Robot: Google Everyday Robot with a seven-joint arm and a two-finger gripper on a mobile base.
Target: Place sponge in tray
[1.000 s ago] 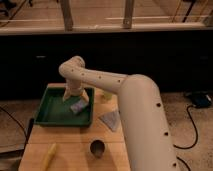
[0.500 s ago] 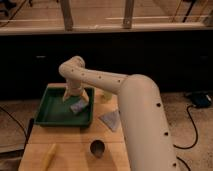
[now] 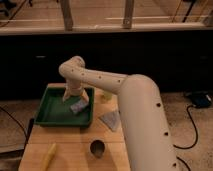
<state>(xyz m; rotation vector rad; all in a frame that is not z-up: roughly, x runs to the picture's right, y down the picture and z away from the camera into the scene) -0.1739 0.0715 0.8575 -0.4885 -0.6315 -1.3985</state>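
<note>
1. The sponge (image 3: pixel 79 106) is a small light blue block, and it is already over the inside of the green tray (image 3: pixel 50 117), near the right end
2. The sponge lies on the tray floor, so the job looks almost done but maybe not all the way
3. What seems left is for the arm to lift away from the tray
4. The pincer (image 3: pixel 75 100) hangs down from the bent white arm, right over the tray and just above the sponge
5. The pincer does not touch the top of the sponge, and it is spread apart, not pinching
6. The tray sits at the left back part of the wooden table (image 3: pixel 75 155)
7. On the table, outside the tray, there is a flat grey triangle piece (image 3: pixel 111 120), a dark round cup (image 3: pixel 97 148) and a long yellow thing (image 3: pixel 48 155)
</note>
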